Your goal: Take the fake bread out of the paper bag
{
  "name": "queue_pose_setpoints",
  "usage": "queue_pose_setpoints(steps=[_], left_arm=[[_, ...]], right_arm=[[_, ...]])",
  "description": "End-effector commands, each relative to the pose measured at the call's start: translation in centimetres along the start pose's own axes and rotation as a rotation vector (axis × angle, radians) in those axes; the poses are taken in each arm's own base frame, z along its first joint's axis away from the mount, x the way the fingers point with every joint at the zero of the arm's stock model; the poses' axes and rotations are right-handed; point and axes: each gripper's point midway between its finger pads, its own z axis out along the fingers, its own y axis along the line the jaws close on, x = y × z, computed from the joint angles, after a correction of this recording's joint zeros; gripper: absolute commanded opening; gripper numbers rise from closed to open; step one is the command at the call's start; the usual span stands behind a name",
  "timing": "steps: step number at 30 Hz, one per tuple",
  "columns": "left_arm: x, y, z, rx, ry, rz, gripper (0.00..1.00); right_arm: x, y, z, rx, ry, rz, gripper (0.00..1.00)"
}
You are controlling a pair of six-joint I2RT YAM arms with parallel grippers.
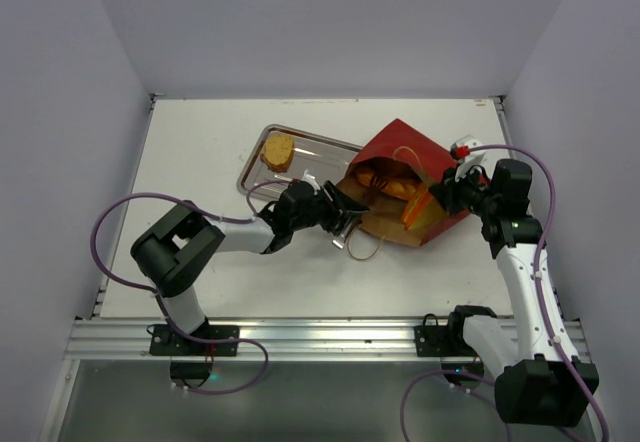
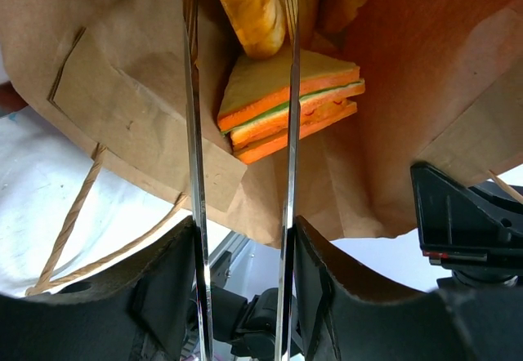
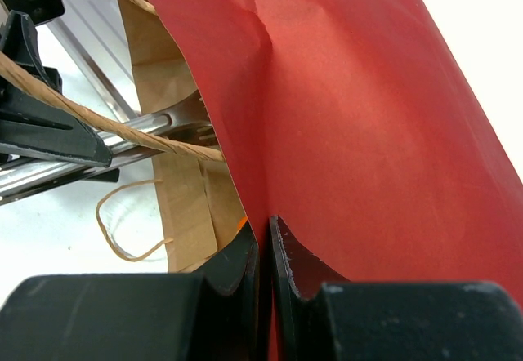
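left gripper holding metal tongs at the bag mouth, right gripper pinching the red wall

left gripper sits at the mouth of the paper bag, holding metal tongs, their two long, thin arms spread apart and reaching into the brown interior. in the left wrist view, pieces of the fake bread lie between and just past those arms. a layered sandwich wedge with orange and green bands shows in the gap, and the right-hand arm of the tongs crosses in front of it. the glossy golden end of a long roll lies above it. whether either arm of the tongs touches the bread cannot be told.

right gripper is closed tight on the bag's edge, with red paper caught between its dark fingertips. the red wall rises from the pinch and fills most of the right wrist view. the kraft lining shows to its left.

the bag lies on its side on the white table, mouth turned toward the left arm, so most of the bread is still inside it. a string handle loops out over the table in front of the mouth. just beyond the bag's mouth lies a metal tray, and one crusty golden piece rests on its left half, well apart from the bag.
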Motion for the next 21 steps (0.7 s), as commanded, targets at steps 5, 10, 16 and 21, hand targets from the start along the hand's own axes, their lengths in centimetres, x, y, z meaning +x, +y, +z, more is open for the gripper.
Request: queue_pose_setpoints(steps=[5, 10, 16, 21], left_arm=[[0.0, -2.3, 0.2, 0.089, 0.02, 0.02, 0.52], [-0.2, -1.4, 0.9, 0.056, 0.024, 0.021, 0.52], [-0.6, 0.6, 1.1, 0.006, 0.023, 0.018, 0.52], [-1.5, 0.0, 1.8, 0.018, 0.015, 0.037, 0.44]], right_arm=[[-0.5, 0.3, 0.0, -0.015, -0.024, -0.019, 0.12], [-0.5, 0.3, 0.0, -0.015, -0.024, -0.019, 0.12], [-0.6, 0.3, -0.1, -0.016, -0.028, -0.02, 0.12], [-0.5, 0.3, -0.1, -0.011, -0.026, -0.019, 0.11]])
